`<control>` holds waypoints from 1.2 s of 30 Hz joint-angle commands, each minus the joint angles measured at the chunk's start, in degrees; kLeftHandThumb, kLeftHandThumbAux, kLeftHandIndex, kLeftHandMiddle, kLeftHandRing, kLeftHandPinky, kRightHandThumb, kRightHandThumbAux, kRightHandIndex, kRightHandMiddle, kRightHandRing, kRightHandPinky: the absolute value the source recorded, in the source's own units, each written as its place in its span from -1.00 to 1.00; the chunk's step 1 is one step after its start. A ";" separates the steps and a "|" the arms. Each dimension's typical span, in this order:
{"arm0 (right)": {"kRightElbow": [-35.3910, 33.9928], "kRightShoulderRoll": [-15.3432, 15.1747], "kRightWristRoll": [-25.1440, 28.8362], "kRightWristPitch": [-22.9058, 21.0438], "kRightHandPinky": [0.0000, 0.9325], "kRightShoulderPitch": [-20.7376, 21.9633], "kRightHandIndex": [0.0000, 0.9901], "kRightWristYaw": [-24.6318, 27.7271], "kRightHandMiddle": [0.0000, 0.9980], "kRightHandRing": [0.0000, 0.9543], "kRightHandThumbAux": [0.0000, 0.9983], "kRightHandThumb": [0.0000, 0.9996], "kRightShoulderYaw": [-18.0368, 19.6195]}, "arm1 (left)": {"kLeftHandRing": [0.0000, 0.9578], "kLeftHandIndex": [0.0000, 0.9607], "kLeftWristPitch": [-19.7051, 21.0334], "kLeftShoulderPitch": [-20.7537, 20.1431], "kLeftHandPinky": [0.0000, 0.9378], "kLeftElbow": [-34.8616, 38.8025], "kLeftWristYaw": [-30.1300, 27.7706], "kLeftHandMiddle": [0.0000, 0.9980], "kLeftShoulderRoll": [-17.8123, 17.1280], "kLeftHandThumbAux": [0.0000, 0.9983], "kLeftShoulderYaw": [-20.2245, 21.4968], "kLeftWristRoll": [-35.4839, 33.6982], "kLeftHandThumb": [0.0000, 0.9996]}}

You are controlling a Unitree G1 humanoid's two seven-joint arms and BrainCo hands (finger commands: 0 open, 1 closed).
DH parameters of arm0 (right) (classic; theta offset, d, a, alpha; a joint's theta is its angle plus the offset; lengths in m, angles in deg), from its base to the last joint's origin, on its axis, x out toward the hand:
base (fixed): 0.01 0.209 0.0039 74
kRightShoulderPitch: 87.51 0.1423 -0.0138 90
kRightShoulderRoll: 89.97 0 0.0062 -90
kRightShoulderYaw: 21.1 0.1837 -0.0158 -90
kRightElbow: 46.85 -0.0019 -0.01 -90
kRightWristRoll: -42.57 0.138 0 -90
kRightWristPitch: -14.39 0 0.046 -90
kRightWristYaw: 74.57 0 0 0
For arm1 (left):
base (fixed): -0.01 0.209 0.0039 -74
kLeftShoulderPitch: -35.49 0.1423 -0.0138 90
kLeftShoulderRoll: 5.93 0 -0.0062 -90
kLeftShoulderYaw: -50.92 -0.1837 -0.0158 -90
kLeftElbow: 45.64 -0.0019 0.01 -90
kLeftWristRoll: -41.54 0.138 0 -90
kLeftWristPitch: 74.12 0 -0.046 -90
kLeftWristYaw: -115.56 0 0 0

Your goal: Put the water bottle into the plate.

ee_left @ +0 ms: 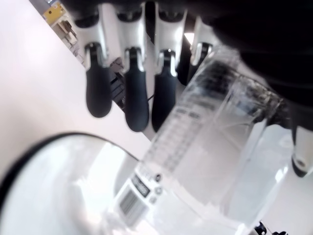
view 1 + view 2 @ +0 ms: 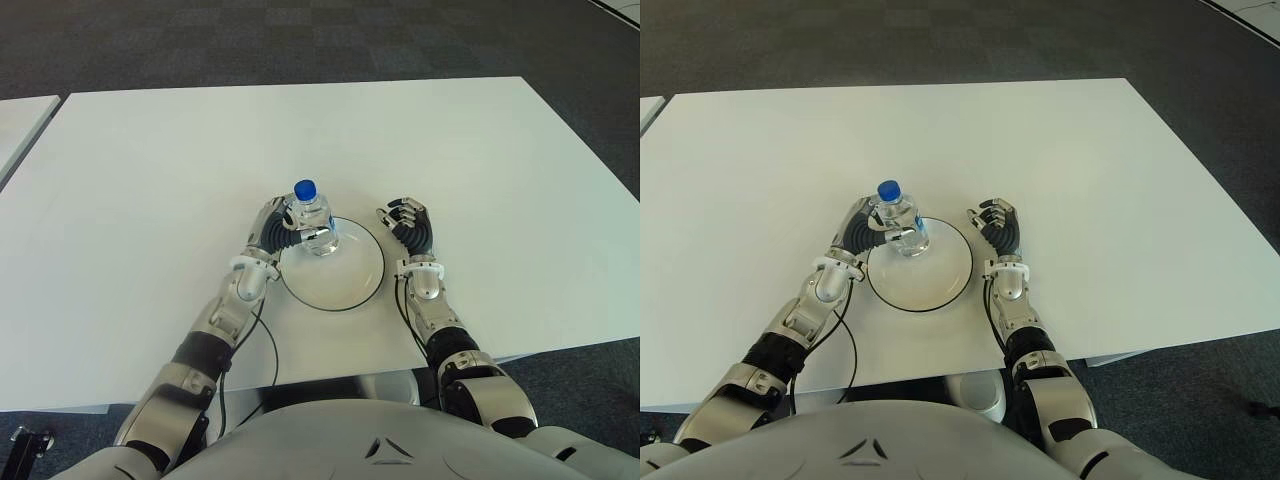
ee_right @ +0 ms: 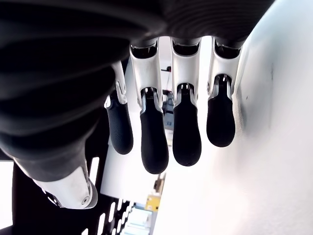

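A clear water bottle (image 2: 314, 228) with a blue cap is held tilted over the far left part of the white plate (image 2: 345, 278), near its rim. My left hand (image 2: 283, 228) is around the bottle from the left. In the left wrist view its fingers (image 1: 133, 100) hang nearly straight behind the bottle (image 1: 215, 147), with the thumb on the other side, and they hold it between them. The plate's rim (image 1: 34, 147) shows below. My right hand (image 2: 408, 222) shows just right of the plate, its fingers (image 3: 154, 142) relaxed and holding nothing.
The plate lies near the front edge of a large white table (image 2: 180, 170). A black cable (image 2: 268, 350) runs along my left forearm. Dark carpet surrounds the table, and the corner of another white table (image 2: 20, 120) shows at far left.
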 commanded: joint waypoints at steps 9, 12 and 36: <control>0.58 0.10 -0.20 -0.66 0.38 -0.76 -0.12 0.04 0.26 0.34 0.46 0.42 -0.02 | -0.10 -0.12 0.38 -0.28 -0.12 -6.88 4.15 -0.14 -1.05 0.36 -0.60 2.61 0.52; 0.68 0.06 -0.20 -0.69 0.38 -0.71 -0.12 0.13 0.25 0.34 0.46 0.41 -0.04 | -0.43 -0.42 2.13 -0.63 -0.40 -7.93 6.73 -0.42 -0.97 -0.01 -0.42 3.93 0.45; 0.63 0.11 -0.20 -0.71 0.39 -0.76 -0.12 0.23 0.26 0.34 0.46 0.41 -0.10 | -1.00 -1.00 10.15 -0.84 -1.00 -8.28 12.69 -1.00 -0.06 -0.46 -1.26 6.94 0.26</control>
